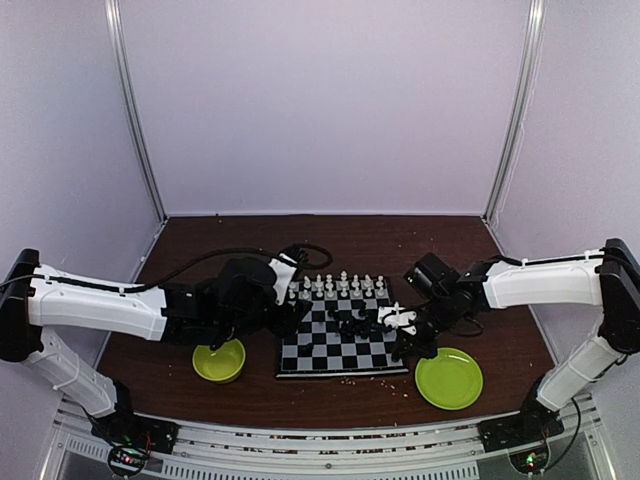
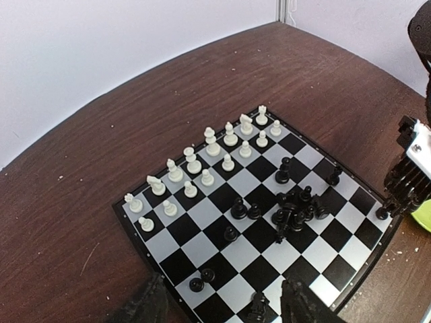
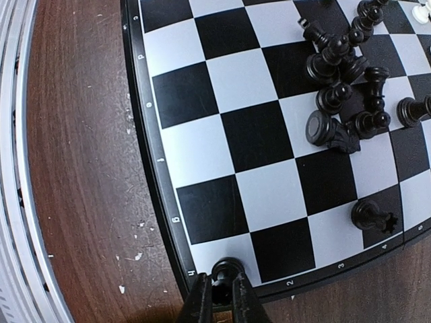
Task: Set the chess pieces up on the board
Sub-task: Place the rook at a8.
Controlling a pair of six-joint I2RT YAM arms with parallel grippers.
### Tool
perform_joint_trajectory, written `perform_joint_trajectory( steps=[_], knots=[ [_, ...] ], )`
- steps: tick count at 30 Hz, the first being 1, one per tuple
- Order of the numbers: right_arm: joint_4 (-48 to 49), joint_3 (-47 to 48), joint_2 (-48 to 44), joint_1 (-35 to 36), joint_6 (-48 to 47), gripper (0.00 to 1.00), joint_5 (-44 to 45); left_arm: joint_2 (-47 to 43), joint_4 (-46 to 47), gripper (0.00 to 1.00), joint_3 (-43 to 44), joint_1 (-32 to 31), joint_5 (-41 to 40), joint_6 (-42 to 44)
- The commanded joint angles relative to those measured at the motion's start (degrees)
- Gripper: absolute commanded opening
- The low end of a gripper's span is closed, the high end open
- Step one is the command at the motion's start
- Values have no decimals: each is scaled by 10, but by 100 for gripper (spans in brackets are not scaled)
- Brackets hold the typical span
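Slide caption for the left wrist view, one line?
White pieces stand in two rows at the board's far edge; black pieces lie clustered mid-board beyond the open left gripper.

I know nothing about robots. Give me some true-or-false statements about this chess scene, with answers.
The white pieces stand in two rows on the board. True.
The black ones are lined up too. False: most black pieces lie in a jumbled heap mid-board.
The green bowl sits on the right arm's side. False: it is on the left arm's side; the green plate is on the right.
The left fingers are spread apart. True.
The right fingers close around a white piece. False: a black piece at the board's corner.
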Motion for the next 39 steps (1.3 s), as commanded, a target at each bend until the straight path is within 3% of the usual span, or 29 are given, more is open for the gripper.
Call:
perform_joint_trajectory(
  steps=[1,4,8,15,22,26,29,32,39],
  knots=[
    [-12,17,10,4,-2,7,-2,10,30,59,6,-1,-5,-6],
    [-10,17,10,4,0,9,-1,12,29,59,8,-1,-4,-6],
    [-13,19,1,4,9,19,-4,13,24,59,12,-1,-3,-3],
    [-47,32,-83,-17,23,31,-29,33,-23,61,65,1,25,27],
    [-78,21,-224,-155,42,32,-71,174,-190,56,263,17,148,74],
    [0,-22,-306,-274,134,34,-85,280,-299,43,409,32,237,88],
    [26,-27,-325,-340,163,36,-71,339,-330,35,479,34,269,109],
    [19,-18,-322,-376,161,37,-55,386,-343,31,535,34,303,126],
    [28,-29,-344,-386,148,39,-40,487,-376,34,654,34,349,143]
  ],
)
